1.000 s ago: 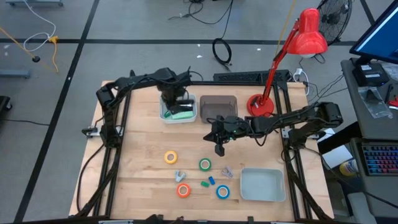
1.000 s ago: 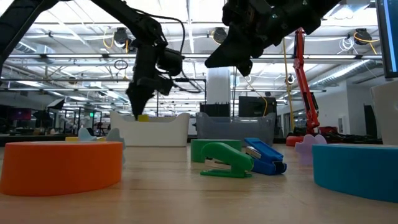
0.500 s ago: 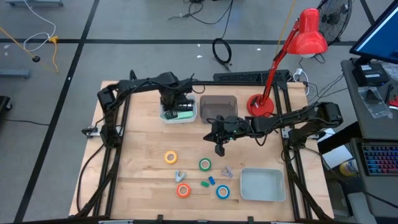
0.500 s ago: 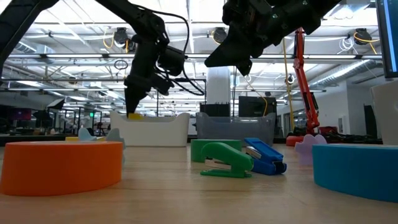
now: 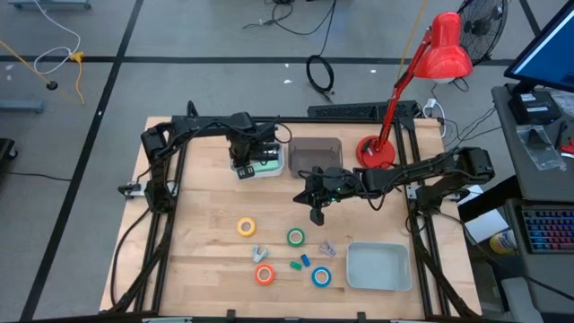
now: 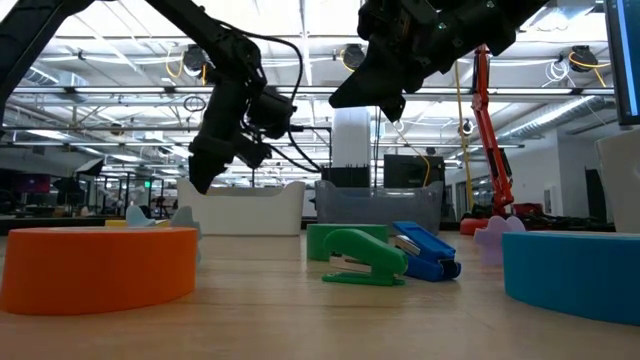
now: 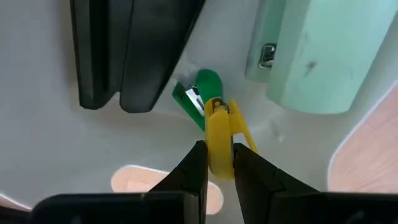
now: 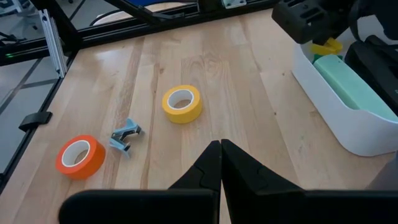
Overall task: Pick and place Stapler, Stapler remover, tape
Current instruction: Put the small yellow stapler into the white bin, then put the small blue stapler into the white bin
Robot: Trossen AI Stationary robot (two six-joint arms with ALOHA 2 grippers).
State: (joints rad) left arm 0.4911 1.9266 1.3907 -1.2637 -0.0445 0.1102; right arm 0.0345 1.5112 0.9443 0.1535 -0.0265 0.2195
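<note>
Held item: left claw (image 7: 217,163) clamped on a small yellow stapler (image 7: 217,140), over the white bin (image 5: 257,167) at the table's (image 5: 197,242) far side.
Bin contents: pale green stapler (image 7: 314,53), a dark stapler (image 7: 124,50), a small green stapler (image 7: 198,93) partly behind the yellow one; high view hides most of this under the arm.
Tape: yellow (image 5: 246,227), green (image 5: 295,237), orange (image 5: 264,274) and blue (image 5: 321,276) rolls near the table's front.
Loose pieces: small green (image 6: 362,258) and blue (image 6: 425,250) staplers between the rolls.
Right claw (image 8: 220,163): tips together, empty, above mid-table.
Other bins: dark one (image 5: 316,154) beside the white; contents unclear.
</note>
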